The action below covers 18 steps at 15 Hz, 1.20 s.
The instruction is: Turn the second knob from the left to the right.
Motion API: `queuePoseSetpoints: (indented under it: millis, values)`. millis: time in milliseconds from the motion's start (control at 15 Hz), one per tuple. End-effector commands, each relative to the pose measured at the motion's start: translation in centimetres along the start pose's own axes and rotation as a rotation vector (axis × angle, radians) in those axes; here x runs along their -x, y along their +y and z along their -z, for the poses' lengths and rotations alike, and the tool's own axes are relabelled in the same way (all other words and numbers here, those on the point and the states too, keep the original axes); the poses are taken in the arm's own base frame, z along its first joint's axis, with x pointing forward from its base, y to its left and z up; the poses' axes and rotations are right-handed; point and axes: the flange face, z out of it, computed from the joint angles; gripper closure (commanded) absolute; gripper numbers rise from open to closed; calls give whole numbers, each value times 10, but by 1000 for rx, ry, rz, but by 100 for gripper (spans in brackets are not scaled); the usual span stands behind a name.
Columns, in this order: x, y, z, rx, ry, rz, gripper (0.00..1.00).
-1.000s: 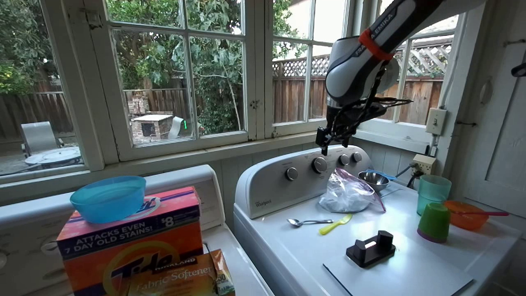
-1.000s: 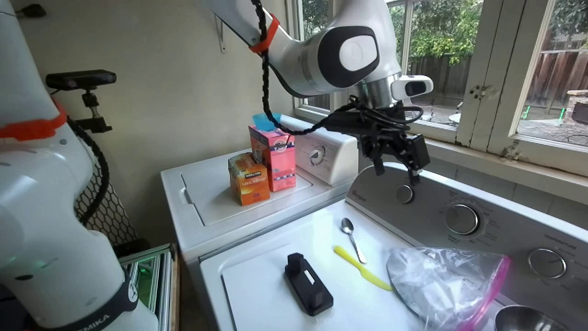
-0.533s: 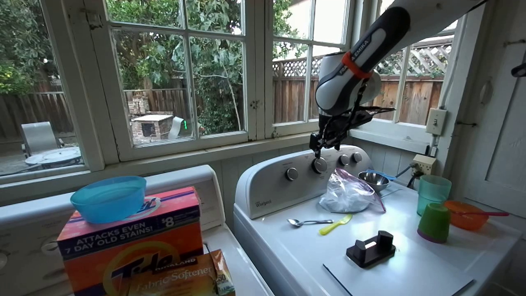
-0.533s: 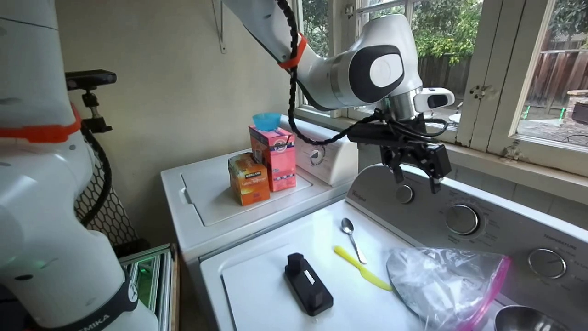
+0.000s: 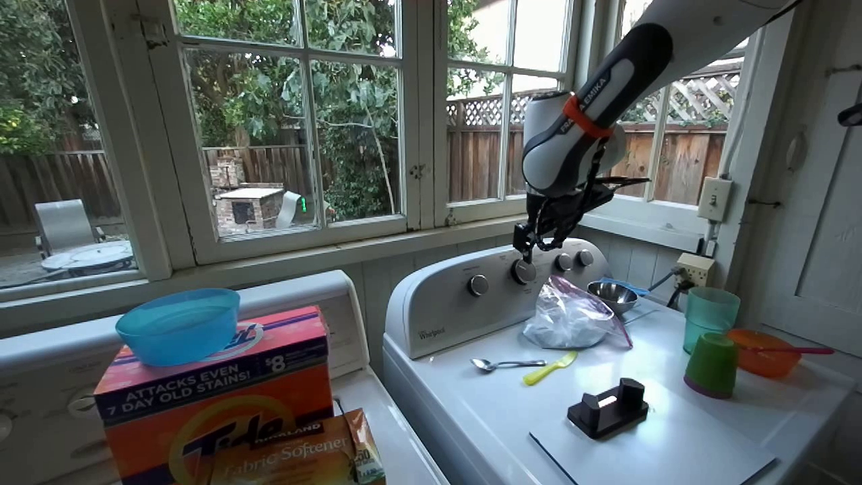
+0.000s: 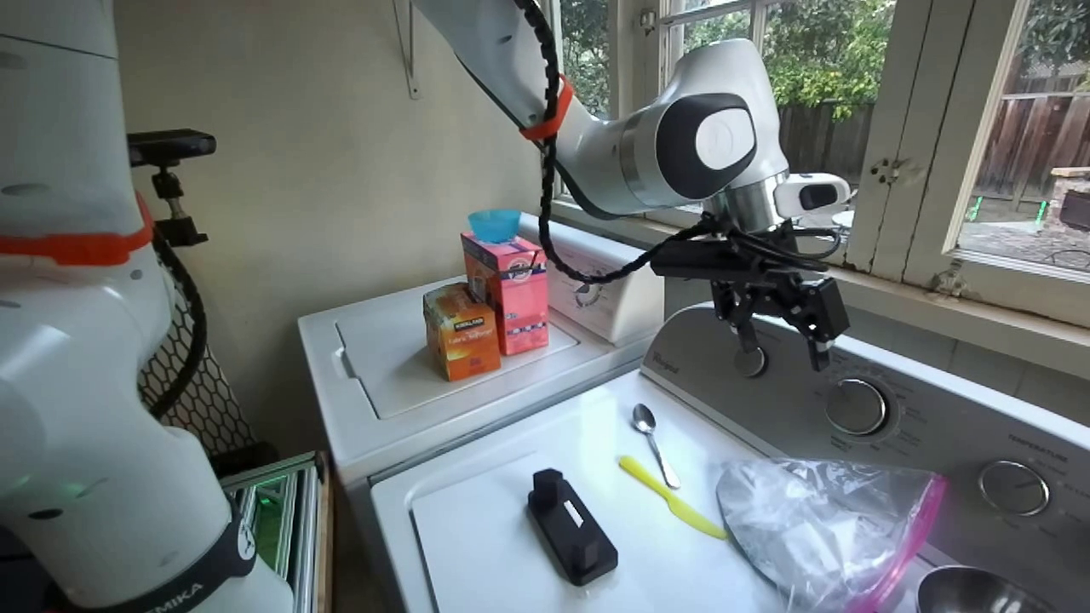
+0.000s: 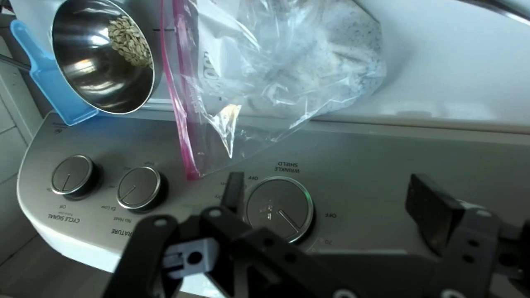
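The second knob from the left (image 5: 523,271) is round and silver-rimmed on the dryer's raised grey panel. It also shows in an exterior view (image 6: 856,406) and in the wrist view (image 7: 285,203), where its pointer line slants to the lower right. My gripper (image 6: 784,351) is open and empty, fingers pointing down, in front of the panel's upper part. In that view its fingers are above and left of the second knob, near the leftmost knob (image 6: 750,360). In the wrist view the gripper (image 7: 331,196) has one finger overlapping the knob's edge; contact cannot be told.
A clear zip bag (image 6: 817,528) rests against the panel below the knobs. A metal bowl (image 7: 103,58) and blue scoop (image 7: 45,74) lie beside it. A spoon (image 6: 651,443), yellow knife (image 6: 673,498) and black holder (image 6: 570,528) lie on the dryer top. The window sill (image 5: 377,246) runs behind.
My open gripper has moved down toward the panel, and rightward toward the second knob in an exterior view, mostly in the first half second. The knobs and objects have not visibly moved.
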Motion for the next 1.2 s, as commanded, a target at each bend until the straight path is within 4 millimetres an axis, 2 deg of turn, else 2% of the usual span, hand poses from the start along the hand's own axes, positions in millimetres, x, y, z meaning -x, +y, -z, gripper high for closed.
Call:
queuePoseSetpoints:
  millis: [0, 333, 733, 1133]
  values:
    - [-5, 8, -29, 26, 45, 30, 0]
    - [-14, 10, -60, -3, 115, 46, 0]
    - [-28, 4, -85, 0, 172, 50, 0]
    - [-43, 15, -108, 19, 238, 57, 0]
